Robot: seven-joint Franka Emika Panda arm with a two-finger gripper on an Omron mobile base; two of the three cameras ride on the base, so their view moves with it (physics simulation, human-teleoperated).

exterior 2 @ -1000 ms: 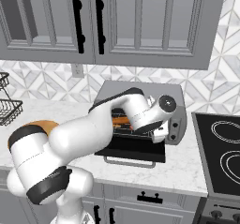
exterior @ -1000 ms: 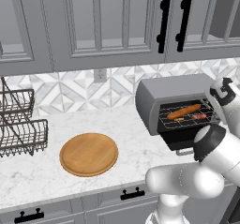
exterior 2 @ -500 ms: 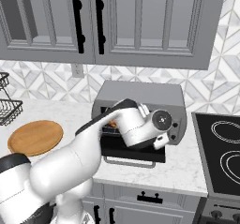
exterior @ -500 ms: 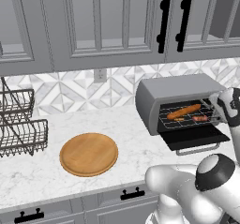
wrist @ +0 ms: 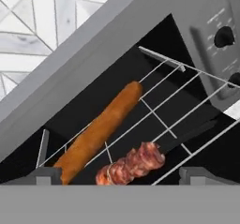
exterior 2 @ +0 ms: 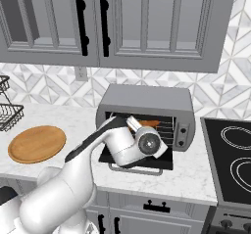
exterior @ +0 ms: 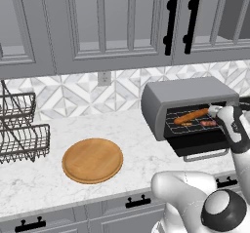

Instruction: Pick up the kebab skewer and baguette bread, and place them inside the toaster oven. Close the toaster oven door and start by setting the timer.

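**Inside the toaster oven: one loaf, one skewer**

On the wire rack [wrist: 187, 107] of the toaster oven [exterior: 188, 100] lie one baguette bread [wrist: 101, 129] and one kebab skewer [wrist: 136, 163], side by side, long axes parallel, running across the oven's width. The toaster oven door [exterior 2: 135, 160] hangs open. The fingers [wrist: 47, 175] stand released, grasping nothing

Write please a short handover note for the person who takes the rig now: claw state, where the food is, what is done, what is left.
Claw: open, holds nothing, in front of the toaster oven opening.
Baguette bread and kebab skewer: both lying on the wire rack inside, side by side.
Toaster oven door: folded down, open.
Done: both foods are placed inside.
Left: lift the door shut, then turn the timer knob on the panel beside the opening.
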